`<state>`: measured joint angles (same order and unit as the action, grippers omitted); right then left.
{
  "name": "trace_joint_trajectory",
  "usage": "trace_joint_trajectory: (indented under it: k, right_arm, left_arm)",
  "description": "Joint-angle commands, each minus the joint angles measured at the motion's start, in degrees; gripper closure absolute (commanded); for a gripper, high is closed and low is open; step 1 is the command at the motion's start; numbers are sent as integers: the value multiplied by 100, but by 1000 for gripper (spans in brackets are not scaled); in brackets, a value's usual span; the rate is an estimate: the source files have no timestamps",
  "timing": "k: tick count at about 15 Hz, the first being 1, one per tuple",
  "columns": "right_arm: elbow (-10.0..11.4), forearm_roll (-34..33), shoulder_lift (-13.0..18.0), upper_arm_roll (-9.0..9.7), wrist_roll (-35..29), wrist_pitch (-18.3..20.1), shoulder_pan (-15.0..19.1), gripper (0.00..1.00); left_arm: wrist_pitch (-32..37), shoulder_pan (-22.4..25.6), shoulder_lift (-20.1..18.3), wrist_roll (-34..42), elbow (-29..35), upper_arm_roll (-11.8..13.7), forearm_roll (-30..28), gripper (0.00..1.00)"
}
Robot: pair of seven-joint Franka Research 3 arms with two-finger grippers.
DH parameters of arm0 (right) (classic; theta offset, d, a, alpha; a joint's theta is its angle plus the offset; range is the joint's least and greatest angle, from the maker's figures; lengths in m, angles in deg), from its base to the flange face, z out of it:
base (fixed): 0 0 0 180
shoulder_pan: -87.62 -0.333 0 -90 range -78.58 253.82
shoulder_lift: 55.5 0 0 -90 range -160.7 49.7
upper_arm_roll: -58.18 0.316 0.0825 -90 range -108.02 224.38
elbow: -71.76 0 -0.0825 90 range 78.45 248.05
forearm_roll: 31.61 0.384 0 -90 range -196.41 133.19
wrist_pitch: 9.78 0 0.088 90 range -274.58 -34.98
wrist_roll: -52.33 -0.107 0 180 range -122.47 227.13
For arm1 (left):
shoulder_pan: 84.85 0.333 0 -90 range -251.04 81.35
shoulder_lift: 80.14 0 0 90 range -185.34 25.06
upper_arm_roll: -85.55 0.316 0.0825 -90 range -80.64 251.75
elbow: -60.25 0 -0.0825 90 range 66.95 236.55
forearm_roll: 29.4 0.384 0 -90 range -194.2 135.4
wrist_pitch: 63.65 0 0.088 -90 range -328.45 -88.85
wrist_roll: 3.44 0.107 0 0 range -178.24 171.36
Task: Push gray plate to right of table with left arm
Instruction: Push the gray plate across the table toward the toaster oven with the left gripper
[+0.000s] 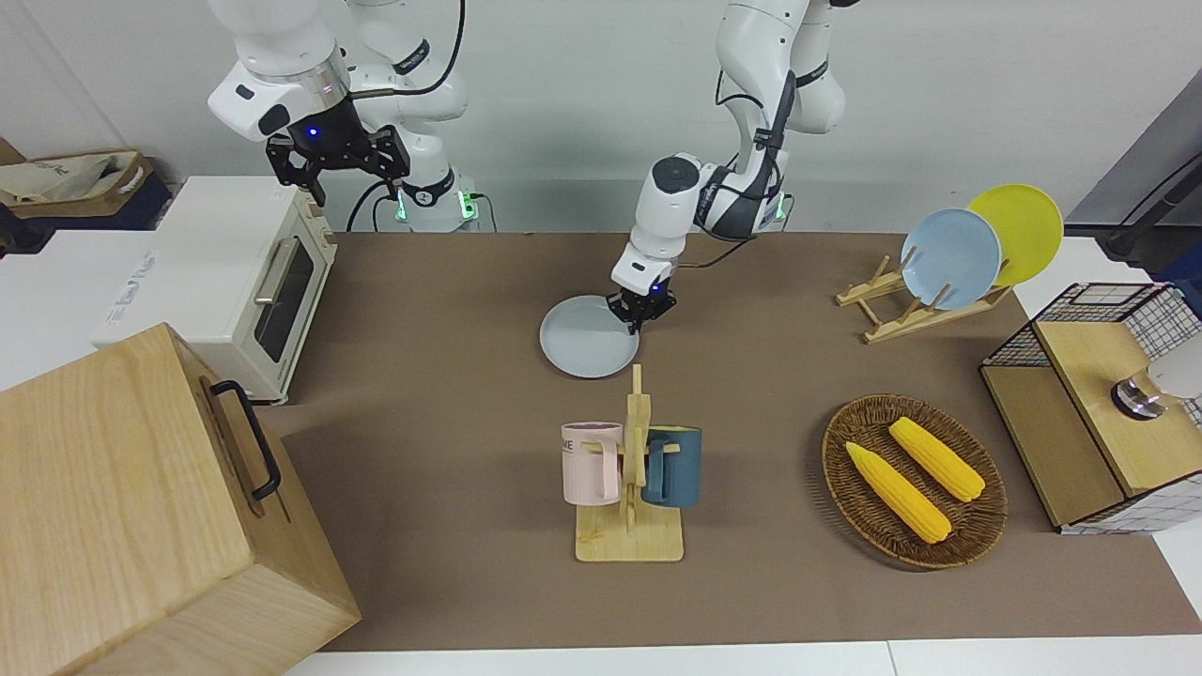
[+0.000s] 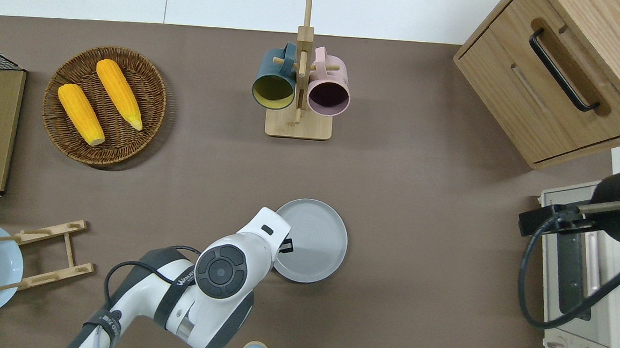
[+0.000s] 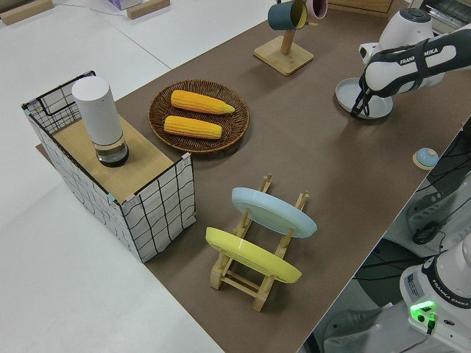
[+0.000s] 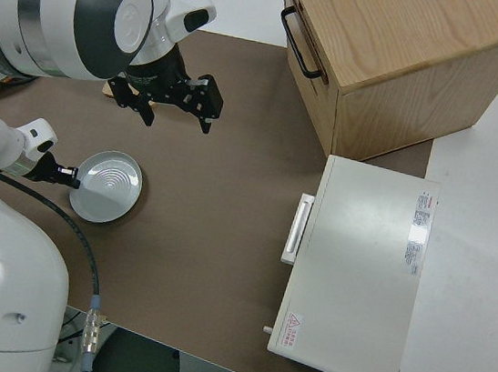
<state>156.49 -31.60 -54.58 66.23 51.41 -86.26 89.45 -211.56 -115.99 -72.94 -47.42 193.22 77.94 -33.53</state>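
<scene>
The gray plate (image 2: 317,239) lies flat on the brown table (image 2: 421,202), about mid-length, between the robots and the mug rack. It also shows in the front view (image 1: 582,340), the left side view (image 3: 375,94) and the right side view (image 4: 109,188). My left gripper (image 2: 285,245) is shut and low, its tip on the plate's edge toward the left arm's end; it shows in the front view (image 1: 639,321) too. My right gripper (image 1: 336,161) is open and parked.
A mug rack (image 2: 297,125) with two mugs stands farther from the robots than the plate. A toaster oven (image 2: 583,277) and a wooden cabinet (image 2: 558,76) stand at the right arm's end. A corn basket (image 2: 104,105) and a plate rack (image 1: 916,310) are toward the left arm's end.
</scene>
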Motion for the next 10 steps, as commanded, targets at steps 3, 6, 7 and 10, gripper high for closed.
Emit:
trace_joint_trajectory:
  k: [3,6,7,10]
  right_arm:
    - [-53,25,14,92,-75,89,107,17]
    - [-53,25,14,92,-66,89,115,17]
    - [-53,25,14,92,-75,89,115,17]
    - [-53,25,14,92,-75,89,107,17]
  left_arm:
    - [17,-278,510,-550,-578,-240,-26,1000]
    - [34,-287,668,-813,-877,-468,-26,1000]
    - [87,-313,764,-953,-1044,-565,0,1000]
    - [131,-471,993,-1191,-1343,-592,35,1000]
